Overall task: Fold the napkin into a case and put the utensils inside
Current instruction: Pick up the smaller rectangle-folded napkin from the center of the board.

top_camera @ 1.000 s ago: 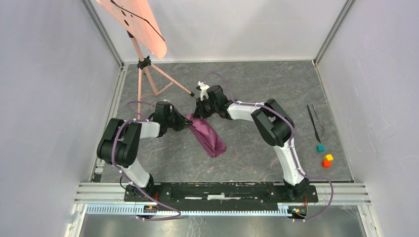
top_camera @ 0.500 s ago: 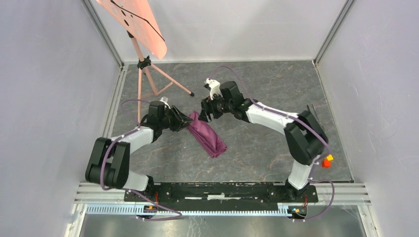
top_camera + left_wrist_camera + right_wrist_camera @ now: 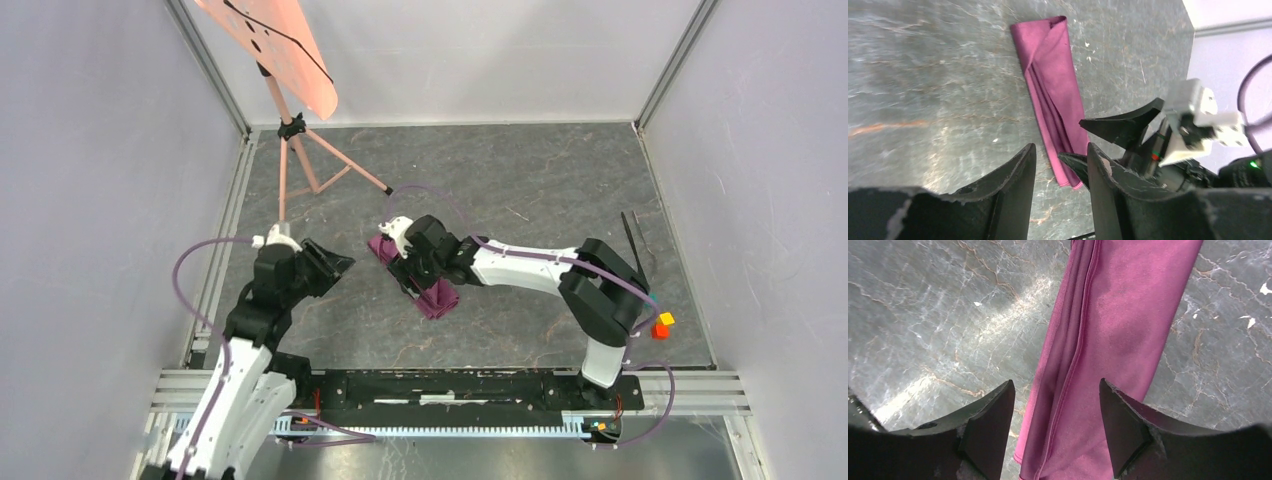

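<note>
Top external view showed the soft plum-maroon fabric napkin already folded into a long narrow strip, lying diagonally near the middle of the grey marbled bench, so the folding looked largely done, though whether it held a usable pocket I could not tell. The two slim dark metal utensils lay well apart from it near the bench's right edge, so in my judgement picking them up and sliding them inside was all left to do. The right end effector hung directly over the napkin and hid its middle, while the left end effector stood off to the napkin's left. The right wrist view gave what the overhead one could not: jaws parted and empty, straddling the layered lengthwise folds below. The left wrist view showed its own jaws apart, holding nothing, and the napkin's length with a folded-over far end; neither wrist view showed the utensils
</note>
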{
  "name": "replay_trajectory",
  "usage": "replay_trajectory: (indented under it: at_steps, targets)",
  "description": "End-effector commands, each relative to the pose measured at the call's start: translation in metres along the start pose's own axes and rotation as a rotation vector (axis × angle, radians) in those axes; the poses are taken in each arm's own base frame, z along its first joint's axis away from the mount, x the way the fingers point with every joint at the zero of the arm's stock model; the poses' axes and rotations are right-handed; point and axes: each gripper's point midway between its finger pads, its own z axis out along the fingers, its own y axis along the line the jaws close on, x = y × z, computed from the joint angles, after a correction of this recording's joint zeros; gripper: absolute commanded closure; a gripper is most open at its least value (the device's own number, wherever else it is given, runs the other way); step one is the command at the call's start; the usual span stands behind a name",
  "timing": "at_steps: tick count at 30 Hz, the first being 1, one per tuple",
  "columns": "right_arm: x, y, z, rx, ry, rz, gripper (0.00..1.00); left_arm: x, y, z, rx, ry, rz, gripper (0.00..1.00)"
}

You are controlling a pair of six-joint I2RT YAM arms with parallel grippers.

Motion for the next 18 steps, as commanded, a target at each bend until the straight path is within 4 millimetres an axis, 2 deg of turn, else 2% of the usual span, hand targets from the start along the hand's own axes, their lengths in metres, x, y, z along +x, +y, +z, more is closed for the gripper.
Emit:
replay_trajectory:
  at_steps: [1,7,13,18]
  targets:
    - [-0.021,-0.008,0.008,0.128,-0.003,-0.051,0.33,-0.002,0.036,-0.036,-0.157,-0.077,0.049,0.49]
    - [-0.017,0.000,0.026,0.166,0.056,-0.077,0.33,-0.011,0.014,-0.056,-0.081,-0.119,0.039,0.49]
    - [-0.013,0.007,0.040,0.189,0.082,-0.088,0.34,-0.019,0.004,-0.069,-0.066,-0.142,0.069,0.49]
    - [-0.005,0.002,0.047,0.273,0.128,-0.098,0.38,-0.023,-0.001,-0.075,-0.047,-0.162,0.077,0.49]
